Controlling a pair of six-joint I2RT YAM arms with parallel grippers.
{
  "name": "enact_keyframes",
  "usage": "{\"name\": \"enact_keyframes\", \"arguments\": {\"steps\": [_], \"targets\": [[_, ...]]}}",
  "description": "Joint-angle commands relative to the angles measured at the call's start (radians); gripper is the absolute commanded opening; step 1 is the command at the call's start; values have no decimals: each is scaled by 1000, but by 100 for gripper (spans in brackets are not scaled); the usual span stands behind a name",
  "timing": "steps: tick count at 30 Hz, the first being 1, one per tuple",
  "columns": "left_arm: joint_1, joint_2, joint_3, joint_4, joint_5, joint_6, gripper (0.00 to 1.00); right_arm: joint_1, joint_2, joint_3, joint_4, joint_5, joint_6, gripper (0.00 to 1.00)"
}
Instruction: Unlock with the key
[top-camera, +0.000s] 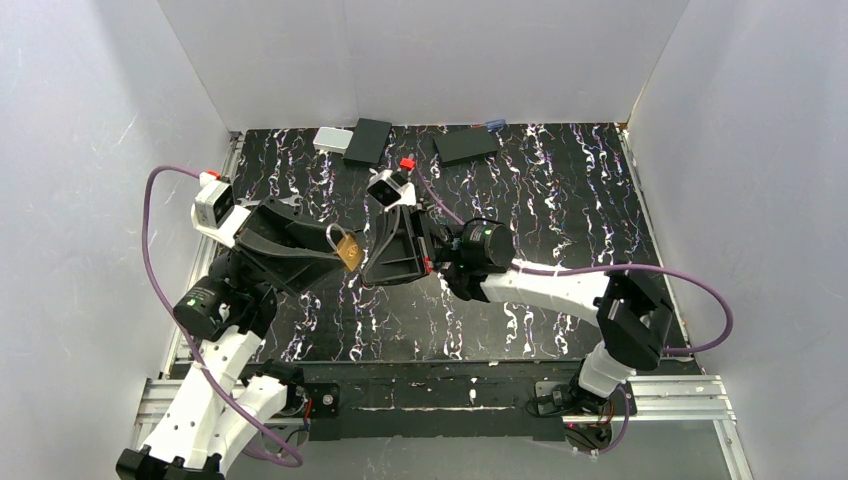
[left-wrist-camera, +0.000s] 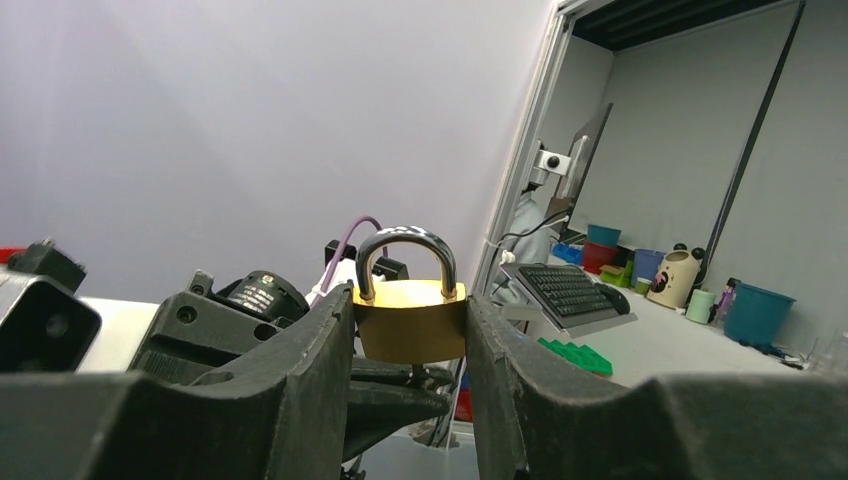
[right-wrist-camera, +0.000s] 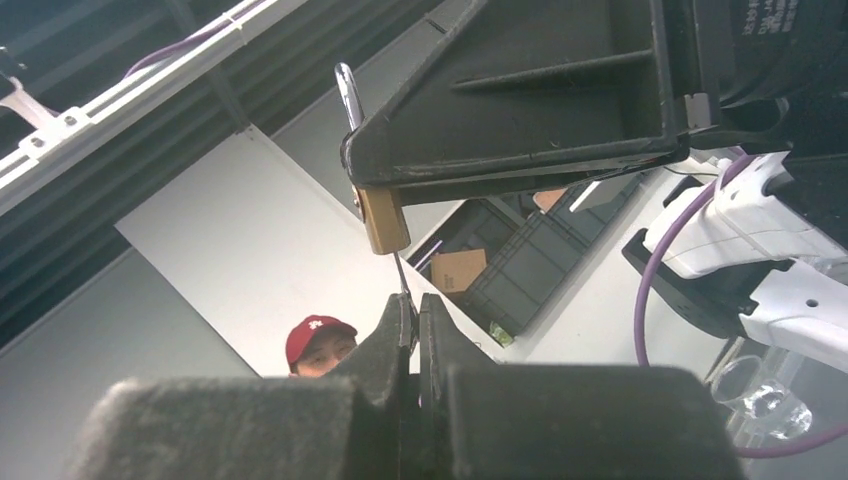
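Padlock (top-camera: 346, 252): brass-gold body, silver shackle. Table (top-camera: 560, 200): black, marbled with white and pale violet streaks. Left arm (top-camera: 215, 385) and right arm (top-camera: 545, 283): white shells, black joints. Cable (top-camera: 145, 240): purple.

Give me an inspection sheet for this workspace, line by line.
Surface: black marbled table.
Job's things: brass padlock, shackle closed, held off the table; key blade reaches its underside.
Clutter: left black box, right black box and silver box at the far edge.
Grippers: left gripper clamps the padlock; right gripper shut on the key.
Cables: purple cables loop off both arms.
Surroundings: white walls on three sides.
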Motion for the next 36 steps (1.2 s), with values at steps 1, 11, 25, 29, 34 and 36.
{"name": "enact_keyframes", "arguments": {"steps": [1, 11, 25, 29, 34, 36], "targets": [[-12, -20, 8, 10, 152, 11, 0, -25, -98, 101, -219, 38, -247, 1], [-12, -60, 2, -68, 139, 68, 0, -27, -217, 130, -632, 60, -547, 1], [-12, -19, 61, 44, 238, 26, 0, -27, -57, 93, -45, 101, -43, 1], [-13, -15, 81, 57, 245, 17, 0, -28, 3, 114, 112, 122, 82, 1], [-13, -15, 101, 55, 259, 1, 0, -28, 27, 137, 149, 117, 140, 1], [-13, -17, 107, 52, 276, -9, 0, -31, 15, 135, 128, 108, 120, 1]]}}
